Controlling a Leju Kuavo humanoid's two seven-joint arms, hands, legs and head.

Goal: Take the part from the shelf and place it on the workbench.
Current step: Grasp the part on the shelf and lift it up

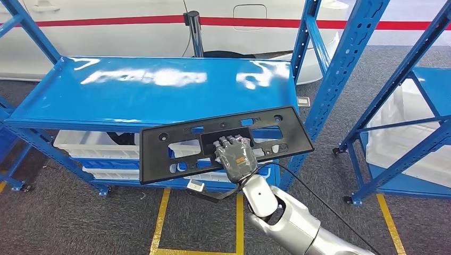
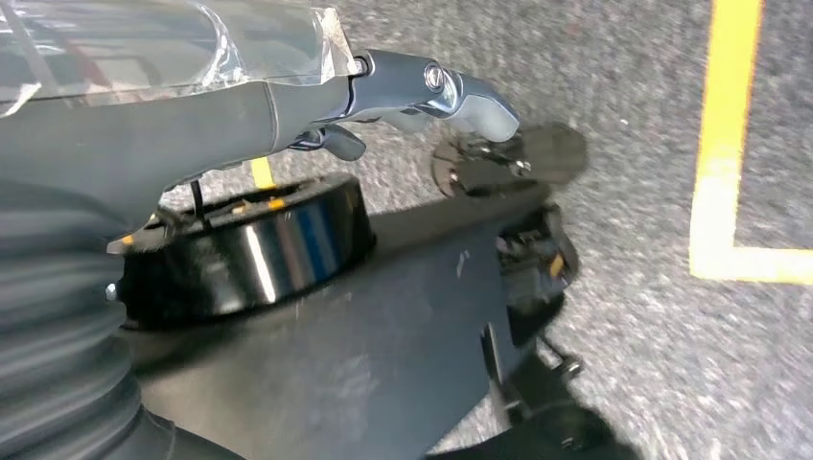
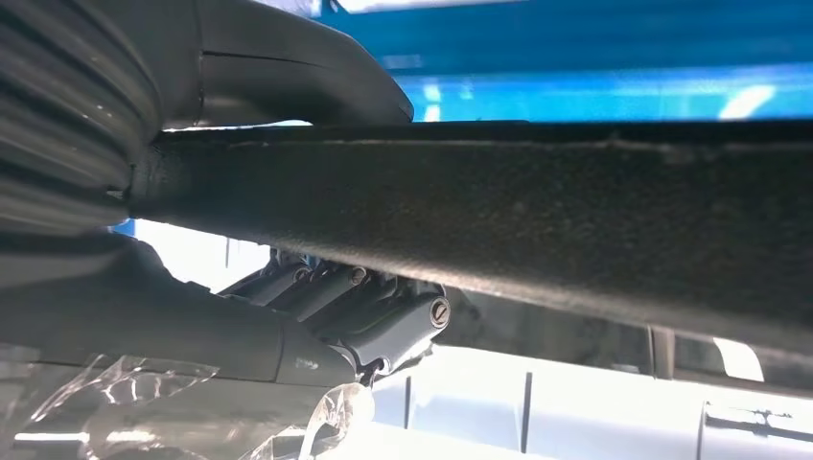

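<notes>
The part (image 1: 175,135) is a long black plastic plate with several cut-outs. It is held up, slightly tilted, in front of the blue rack's top deck (image 1: 133,90). My right hand (image 1: 235,156) grips it at the middle of its near edge, fingers lying over its upper face. In the right wrist view the part's edge (image 3: 537,211) runs across the picture, clamped between the thumb (image 3: 288,67) and the fingers (image 3: 326,292). My left hand (image 2: 412,96) hangs over the grey floor and holds nothing, its thumb standing out.
White bins (image 1: 80,143) sit on the rack's lower levels. A blue upright (image 1: 340,69) stands just right of the part, and a second blue rack (image 1: 420,106) further right. A white car body (image 1: 133,26) is behind. Yellow lines (image 1: 159,223) mark the floor.
</notes>
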